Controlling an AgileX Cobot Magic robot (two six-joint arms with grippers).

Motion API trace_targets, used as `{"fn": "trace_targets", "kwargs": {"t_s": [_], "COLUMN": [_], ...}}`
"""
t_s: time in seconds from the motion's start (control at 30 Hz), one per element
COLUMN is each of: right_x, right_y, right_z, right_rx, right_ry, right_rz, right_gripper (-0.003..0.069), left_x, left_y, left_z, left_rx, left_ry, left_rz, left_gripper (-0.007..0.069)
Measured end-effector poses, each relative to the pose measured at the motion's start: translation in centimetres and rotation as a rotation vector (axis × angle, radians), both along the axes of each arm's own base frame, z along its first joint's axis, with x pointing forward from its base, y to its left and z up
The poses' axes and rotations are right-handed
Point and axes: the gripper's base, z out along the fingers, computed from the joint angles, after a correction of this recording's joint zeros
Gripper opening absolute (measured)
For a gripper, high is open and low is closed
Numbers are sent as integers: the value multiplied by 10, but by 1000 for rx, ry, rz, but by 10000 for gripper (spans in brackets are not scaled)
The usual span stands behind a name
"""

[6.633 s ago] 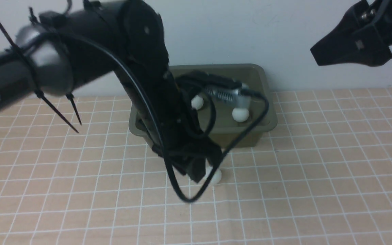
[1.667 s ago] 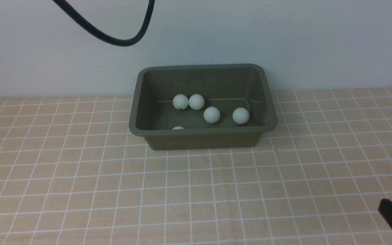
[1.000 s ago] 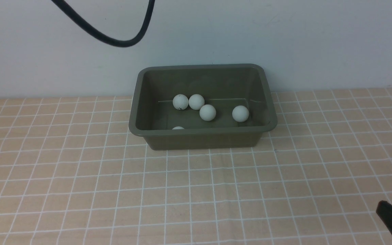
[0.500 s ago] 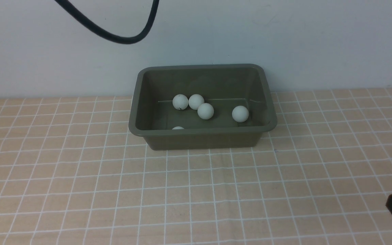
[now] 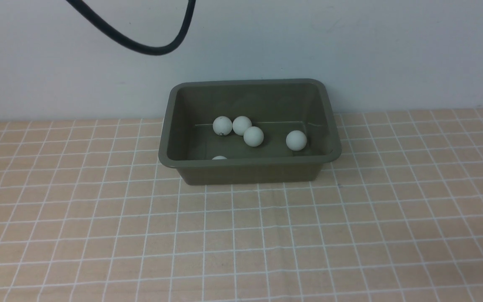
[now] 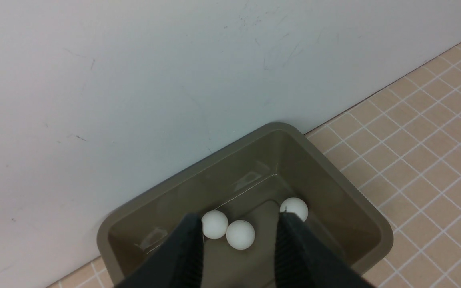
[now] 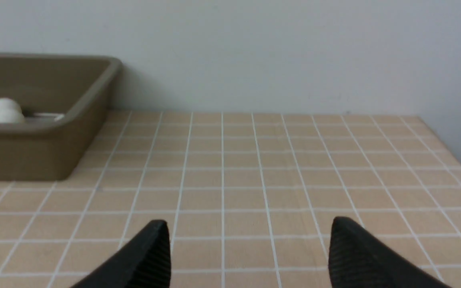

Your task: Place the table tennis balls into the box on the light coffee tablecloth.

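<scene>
Box, olive green and lidless, sits on the light coffee tablecloth at about twelve o'clock from the robot, its far side close to the pale wall. Five table tennis balls show inside it in the front view: three clustered toward the far wall, one off at their three o'clock, and one mostly hidden behind the near rim. A black cable loops across the top of that view. The left gripper hangs above the box with its fingers spread and nothing between them. The right gripper is low over bare cloth, to the right of the box and nearer the robot, fingers wide apart and empty.
</scene>
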Motion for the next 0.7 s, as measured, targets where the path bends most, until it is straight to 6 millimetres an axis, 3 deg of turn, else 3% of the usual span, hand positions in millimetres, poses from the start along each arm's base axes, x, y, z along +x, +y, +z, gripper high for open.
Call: {"fn": "trace_targets", "kwargs": {"t_s": [0.27, 0.7], "right_x": [-5, -11], "right_y": [0, 1], "right_z": [-16, -19], "right_rx": [8, 5], "right_ry": [146, 91], "right_rz": [1, 1], "right_gripper": [483, 483], "left_x": [0, 0], "left_y": [0, 0], "left_z": [0, 0], "left_rx": [3, 4], "left_ry": [-1, -1], "left_rz": [-2, -2], "left_gripper": [204, 204]}}
